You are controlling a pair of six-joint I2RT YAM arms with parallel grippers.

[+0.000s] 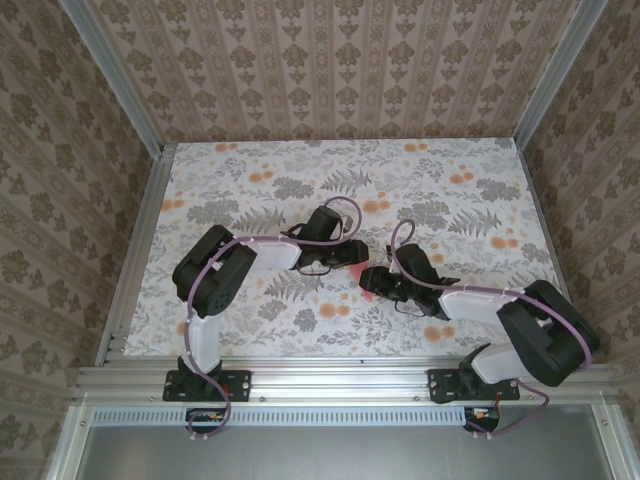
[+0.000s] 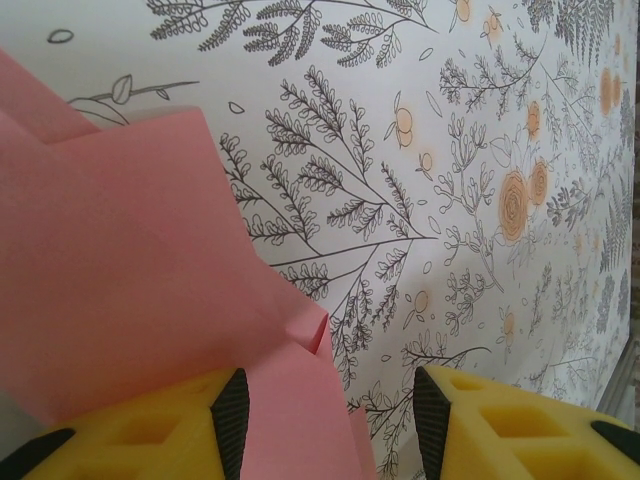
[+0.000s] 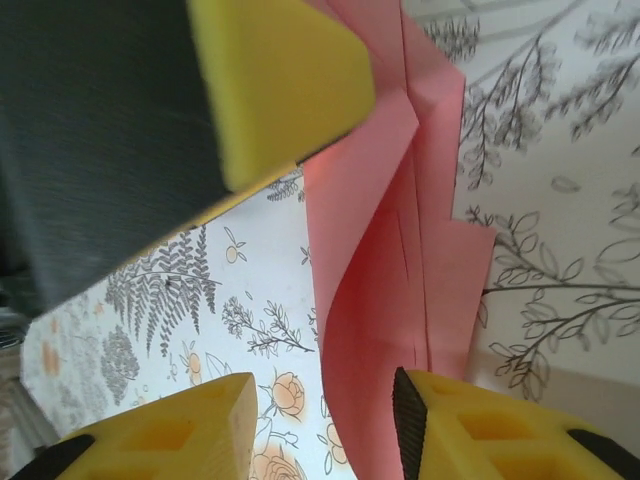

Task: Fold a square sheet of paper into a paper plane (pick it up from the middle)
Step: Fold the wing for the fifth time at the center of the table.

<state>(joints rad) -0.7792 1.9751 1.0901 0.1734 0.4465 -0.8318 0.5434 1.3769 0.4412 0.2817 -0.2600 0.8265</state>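
Both arms bend inward over the fern-and-flower printed tabletop (image 1: 250, 170), their wrists meeting mid-table. The partly folded salmon-pink paper sheet (image 1: 367, 283) sits between them (its layers splayed). The left gripper (image 2: 330, 400) and right gripper (image 3: 325, 390) each gape halfway, with the paper against one finger, unclamped.

Salmon-pink paper (image 2: 120, 270): partly folded, several creased layers overlapping, edges curling upward, lying near centre of table (image 1: 300, 170).
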